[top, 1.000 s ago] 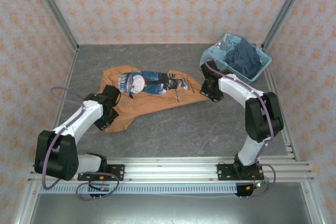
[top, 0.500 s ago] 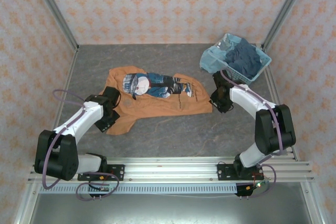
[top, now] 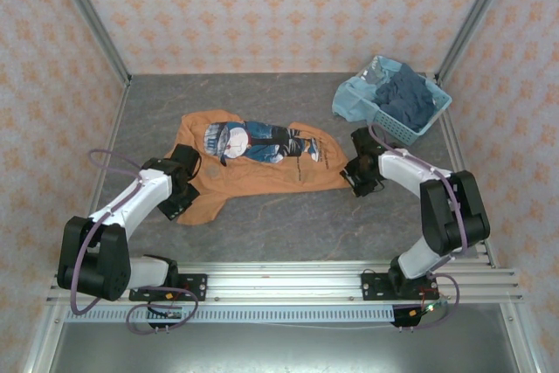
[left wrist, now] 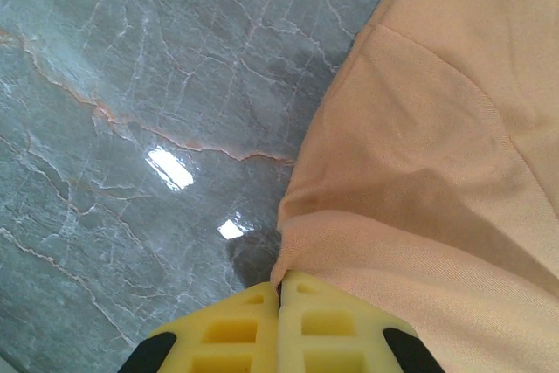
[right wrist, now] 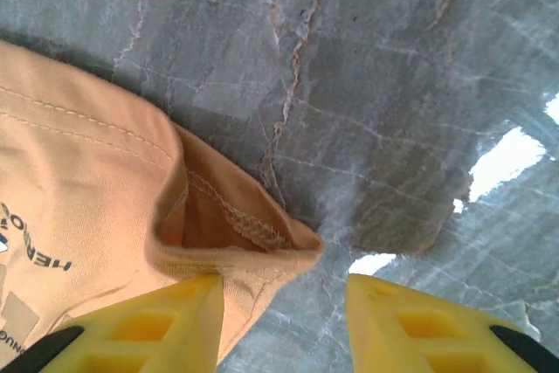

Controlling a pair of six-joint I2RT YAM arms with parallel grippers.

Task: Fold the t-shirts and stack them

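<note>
The orange-tan t-shirt (top: 262, 174) lies spread across the middle of the table, with its dark multicoloured print facing up. My left gripper (top: 181, 183) is at the shirt's left end, shut on a fold of its edge (left wrist: 281, 290); the orange cloth (left wrist: 437, 172) runs off to the right. My right gripper (top: 350, 179) stands open at the shirt's right corner. That hemmed corner (right wrist: 236, 233) lies loose on the table, touching the left finger (right wrist: 175, 321) and apart from the right one. A dark navy t-shirt (top: 406, 98) sits in the basket.
The light blue slotted basket (top: 439, 104) stands at the back right, with pale blue cloth (top: 349, 100) draped over its left side. The grey marbled tabletop (top: 288, 216) is bare in front of the shirt. Frame posts rise at both sides.
My right gripper pulled the shirt's right corner rightward and nearer, then opened and let it go. The shirt now lies flatter. The left gripper stayed shut on its edge.
</note>
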